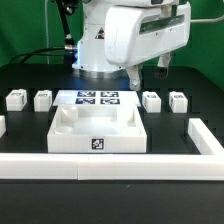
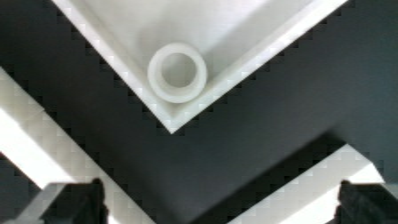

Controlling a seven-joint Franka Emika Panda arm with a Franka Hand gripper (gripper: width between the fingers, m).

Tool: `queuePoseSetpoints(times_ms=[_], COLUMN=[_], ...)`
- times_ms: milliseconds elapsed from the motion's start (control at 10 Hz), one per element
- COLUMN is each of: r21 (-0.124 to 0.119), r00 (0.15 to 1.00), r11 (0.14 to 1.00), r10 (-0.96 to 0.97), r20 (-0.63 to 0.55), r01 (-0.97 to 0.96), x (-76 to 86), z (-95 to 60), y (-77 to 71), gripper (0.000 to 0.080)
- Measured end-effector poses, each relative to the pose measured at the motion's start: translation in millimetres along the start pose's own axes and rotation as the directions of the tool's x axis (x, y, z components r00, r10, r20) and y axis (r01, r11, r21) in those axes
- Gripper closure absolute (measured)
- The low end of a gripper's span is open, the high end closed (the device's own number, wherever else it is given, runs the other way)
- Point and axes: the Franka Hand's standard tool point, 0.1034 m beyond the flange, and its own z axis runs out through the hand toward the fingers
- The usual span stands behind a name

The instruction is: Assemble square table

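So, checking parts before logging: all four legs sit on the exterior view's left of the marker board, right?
Not quite. The exterior view shows only two legs on its left of the marker board; the other two sit on its right.

The square table top [image 1: 70,140] is a white tray with a raised rim. It lies flat, open side up, mid-worktop [image 1: 25,135], with a black-white tag [image 1: 97,143] on its near wall. The wrist view shows one inner corner [image 2: 249,30] with a round socket [image 2: 178,72]. Beyond the top, well apart, four small white tagged blocks stand in a row: outer-left leg [image 1: 16,99], inner-left leg [image 1: 43,98], inner-right leg [image 1: 151,100], outer-right leg [image 1: 178,100].
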Motion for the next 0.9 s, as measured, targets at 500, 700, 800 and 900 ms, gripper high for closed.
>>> queuePoseSetpoints(times_ms=[500,700,800,900], r21=[0.001,0.001,0.002,0.002], r00=[1.000,1.000,1.000,1.000], r11=[1.000,1.000,1.000,1.000], r10=[0.000,0.000,0.000,0.000], r20=[0.001,0.001,0.001,0.002], r01=[0.000,0.000,0.000,0.000], x=[-0.1,-0.2,-0.3,-0.3], z=[0.5,1.0,1.3,1.5], y=[-0.1,-0.3,-0.4,-0.4], gripper=[0.0150,0.0150,0.0150,0.0150])
